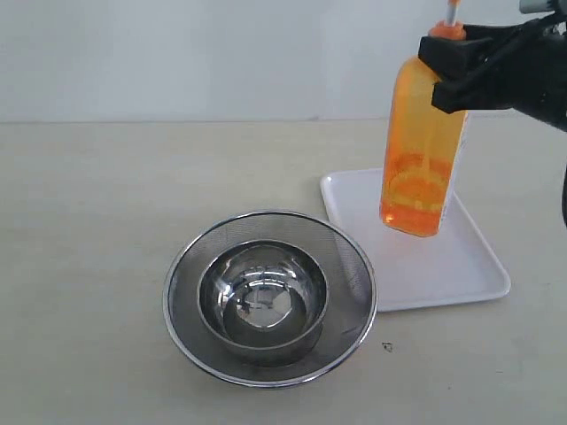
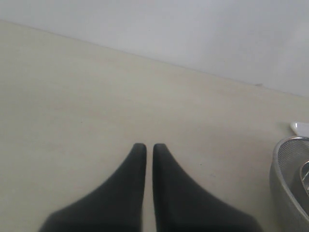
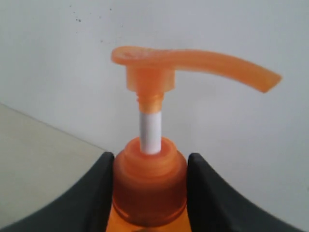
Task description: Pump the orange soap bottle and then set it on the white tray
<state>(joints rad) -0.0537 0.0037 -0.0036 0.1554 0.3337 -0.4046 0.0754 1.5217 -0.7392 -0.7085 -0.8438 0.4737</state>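
Two jaws of my right pincer (image 3: 149, 169) clamped the neck of the orange soap bottle (image 1: 421, 159), which stood upright, long axis vertical. Its base was over the middle of the white tray (image 1: 443, 279) directly below, but I couldn't tell if it touched. Farther off, my left pincer (image 2: 146, 150) was closed and empty above the table (image 2: 72, 96).

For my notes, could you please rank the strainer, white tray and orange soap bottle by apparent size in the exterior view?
1. strainer, though nearer the camera
2. white tray
3. orange soap bottle
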